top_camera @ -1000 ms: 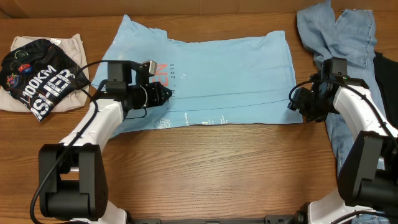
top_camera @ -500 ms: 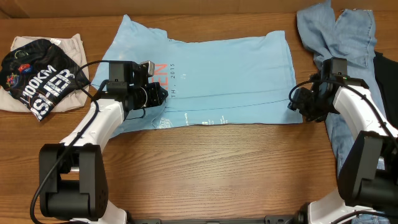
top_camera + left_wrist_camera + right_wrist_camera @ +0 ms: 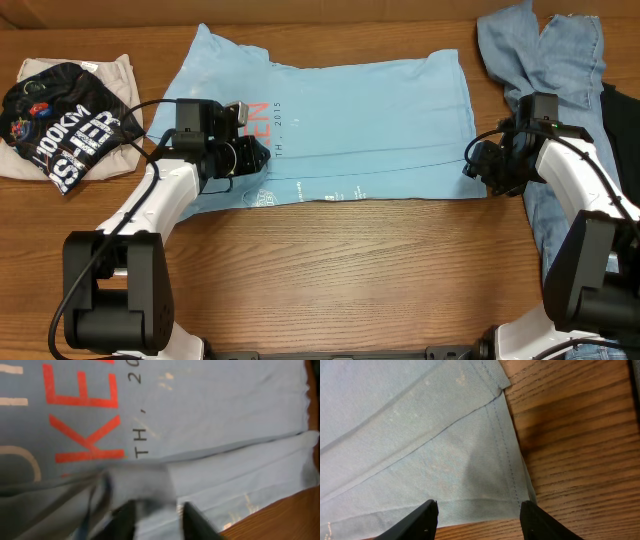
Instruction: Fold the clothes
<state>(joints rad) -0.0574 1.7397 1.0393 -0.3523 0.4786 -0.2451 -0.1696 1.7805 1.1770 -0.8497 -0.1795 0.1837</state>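
The light sky-blue T-shirt point(image 3: 370, 110) lies spread across the far middle of the table, its bottom strip folded up along the near edge. Red and navy lettering point(image 3: 85, 420) shows by its left side. My left gripper point(image 3: 262, 152) hovers over that lettered part. In the left wrist view the left gripper point(image 3: 157, 520) is open, with a blurred raised fold of the shirt point(image 3: 142, 482) just beyond the fingertips. My right gripper point(image 3: 470, 165) is at the shirt's near right corner. In the right wrist view the right gripper point(image 3: 480, 517) stands open above the hem point(image 3: 505, 440), gripping nothing.
A black shirt with white lettering point(image 3: 65, 125) lies on a beige cloth at far left. Darker denim jeans point(image 3: 550, 60) are draped at the far right, with a dark garment point(image 3: 622, 110) at the edge. Bare wood table point(image 3: 350, 270) runs along the near side.
The left gripper has drawn back slightly to the left and its jaws have parted, letting go of the shirt fold. The right arm has not moved.
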